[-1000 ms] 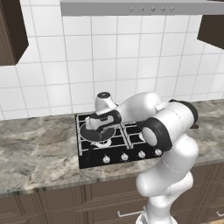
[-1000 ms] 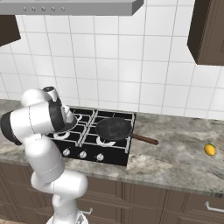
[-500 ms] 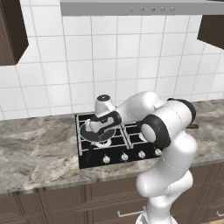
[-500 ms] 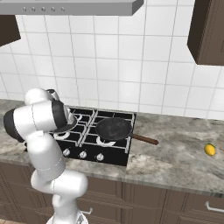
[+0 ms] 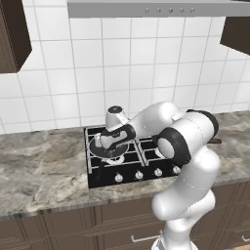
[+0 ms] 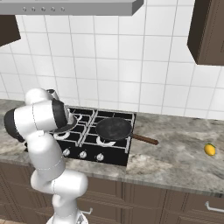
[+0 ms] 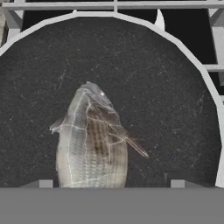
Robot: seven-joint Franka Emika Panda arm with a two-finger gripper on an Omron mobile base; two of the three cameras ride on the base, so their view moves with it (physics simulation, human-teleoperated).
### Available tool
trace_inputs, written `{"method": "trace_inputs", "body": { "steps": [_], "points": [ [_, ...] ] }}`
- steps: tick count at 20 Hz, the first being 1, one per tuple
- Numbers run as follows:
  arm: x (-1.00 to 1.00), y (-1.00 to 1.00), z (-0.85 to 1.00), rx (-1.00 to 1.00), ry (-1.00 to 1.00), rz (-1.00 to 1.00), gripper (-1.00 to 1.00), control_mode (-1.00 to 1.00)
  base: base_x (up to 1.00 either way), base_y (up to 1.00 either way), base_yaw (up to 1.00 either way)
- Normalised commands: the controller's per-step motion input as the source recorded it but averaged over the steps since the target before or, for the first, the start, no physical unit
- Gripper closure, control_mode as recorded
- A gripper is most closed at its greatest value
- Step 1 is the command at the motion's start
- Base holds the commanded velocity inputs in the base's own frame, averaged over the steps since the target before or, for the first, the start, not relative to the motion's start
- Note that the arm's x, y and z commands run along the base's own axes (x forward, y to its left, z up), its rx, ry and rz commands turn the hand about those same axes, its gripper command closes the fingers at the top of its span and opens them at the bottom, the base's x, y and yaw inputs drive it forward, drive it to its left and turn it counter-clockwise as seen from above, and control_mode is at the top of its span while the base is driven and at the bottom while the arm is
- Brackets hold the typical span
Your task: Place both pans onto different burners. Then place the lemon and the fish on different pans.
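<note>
The silvery-grey fish [image 7: 92, 140] lies flat in the left black pan [image 7: 175, 109], which sits on a front-left burner of the cooktop [image 5: 105, 173]. My gripper [image 7: 109, 184] hovers just over this pan [image 5: 110, 150], open, its fingertips [image 7: 44, 184] wide apart on either side of the fish's tail end, clear of it. The second pan [image 6: 113, 128] rests on the right front burner with its handle [image 6: 144, 139] pointing right over the counter. The yellow lemon [image 6: 210, 149] lies far right on the counter.
Silver knobs [image 6: 83, 154] line the cooktop's front edge. Marble counter [image 5: 39, 171] stretches to both sides. A tiled wall stands behind, with a range hood [image 5: 151, 9] above and dark cabinets [image 6: 208, 30] at the upper corners.
The jaws have opened and let go of the fish, which now lies in the left pan. The arm has hardly moved.
</note>
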Motion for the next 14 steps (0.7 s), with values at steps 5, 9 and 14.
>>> {"method": "trace_inputs", "body": {
  "steps": [5, 9, 14],
  "points": [
    [0.00, -0.14, 0.29, 0.00, -0.03, 0.00, -1.00, -1.00, 0.00, 0.00, 0.00],
    [-0.04, -0.29, 0.59, 0.00, 0.00, 0.00, -1.00, -1.00, 0.00, 0.00, 0.00],
    [-0.23, -0.66, 0.39, 0.00, 0.00, 0.00, -1.00, -1.00, 0.00, 0.00, 0.00]
  ]
}}
